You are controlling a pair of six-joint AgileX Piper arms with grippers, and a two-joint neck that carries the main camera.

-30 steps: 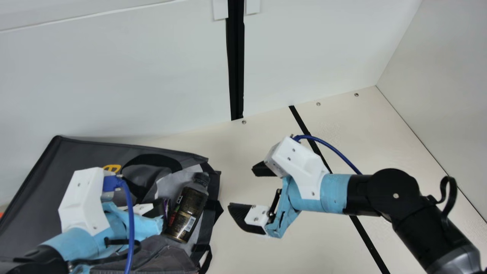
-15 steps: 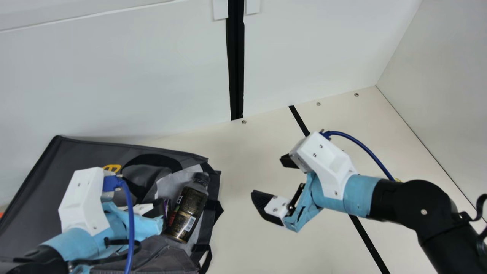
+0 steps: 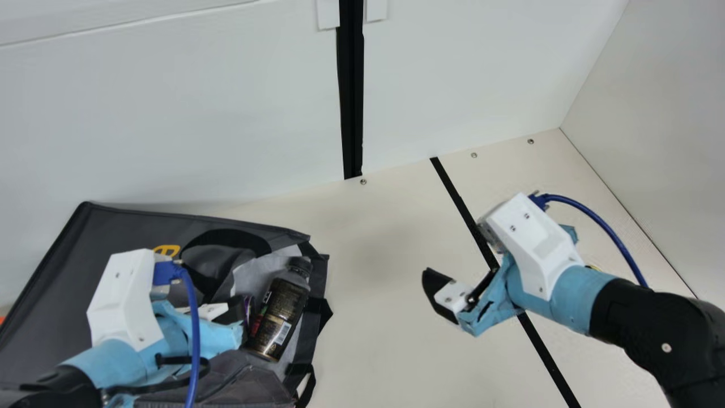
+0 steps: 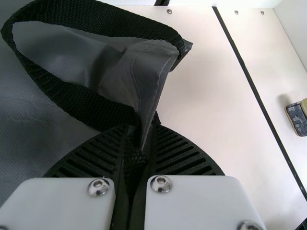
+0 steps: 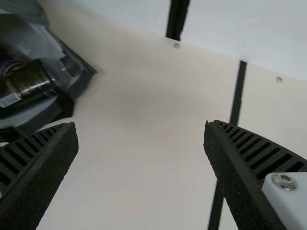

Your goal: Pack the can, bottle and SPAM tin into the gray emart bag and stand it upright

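Bottle [image 3: 280,314] inside the gray emart bag [image 3: 113,232], left gripper [image 3: 235,313] pinching bag fabric and strap [image 4: 110,20], right gripper [image 3: 455,254] spread wide, SPAM tin [image 4: 298,119], both right of the bag

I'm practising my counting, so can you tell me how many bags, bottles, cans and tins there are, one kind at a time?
Gray bag: 1
Bottle: 1
Can: 1, the purple thing beside the bottle, partly hidden
SPAM tin: 1, judging by its shape
Total: 4
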